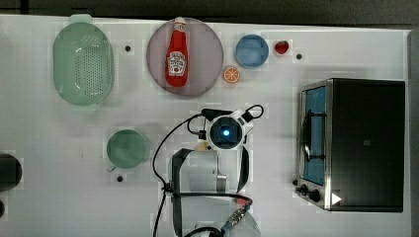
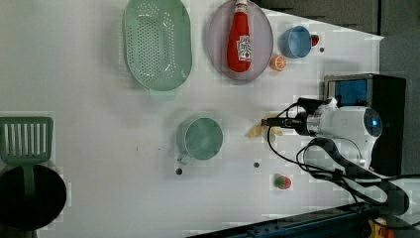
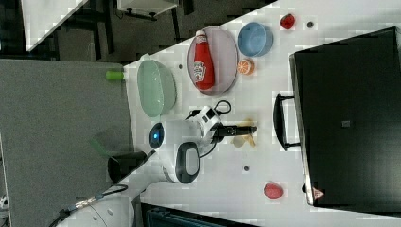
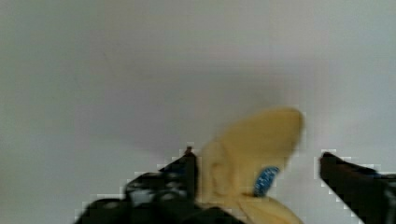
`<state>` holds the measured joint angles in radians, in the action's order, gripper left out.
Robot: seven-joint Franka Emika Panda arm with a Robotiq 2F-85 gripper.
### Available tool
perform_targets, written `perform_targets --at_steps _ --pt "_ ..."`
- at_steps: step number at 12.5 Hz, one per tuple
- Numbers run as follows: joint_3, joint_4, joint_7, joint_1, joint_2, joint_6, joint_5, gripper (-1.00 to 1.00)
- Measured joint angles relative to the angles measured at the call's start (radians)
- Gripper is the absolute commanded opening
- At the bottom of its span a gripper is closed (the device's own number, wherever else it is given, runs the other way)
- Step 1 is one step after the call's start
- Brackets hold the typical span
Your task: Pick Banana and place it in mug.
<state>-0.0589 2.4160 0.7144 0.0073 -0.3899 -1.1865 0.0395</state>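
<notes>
— Where's your gripper [image 4: 257,186]?

— Down over the banana [image 4: 254,154], jaws spread, not yet pinching; one finger touches its side, the other stands apart.

— And the banana?

— Mid-table, between the mug [image 1: 128,148] and the oven [image 1: 363,144]. It lies between your fingers, so close straight on it.

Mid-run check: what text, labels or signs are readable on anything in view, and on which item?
Ketchup bottle: white label, lettering too blurred to read.
Banana: small blue sticker, print unreadable.
Toaster oven: small mark on top, and a triangular sign at a corner, neither readable.
No text can be quoted.
</notes>
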Motion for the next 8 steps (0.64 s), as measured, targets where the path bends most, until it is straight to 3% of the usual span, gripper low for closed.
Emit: perform_targets --at_steps 3,4,8 --pt "0.003 0.004 0.003 0.006 -0.002 -0.033 -0.028 -0.24" --pt "0.001 0.016 0.003 0.006 0.004 -0.033 -0.03 -0.38" --pt "0.0 0.051 0.003 -0.002 0.045 0.011 0.001 -0.38"
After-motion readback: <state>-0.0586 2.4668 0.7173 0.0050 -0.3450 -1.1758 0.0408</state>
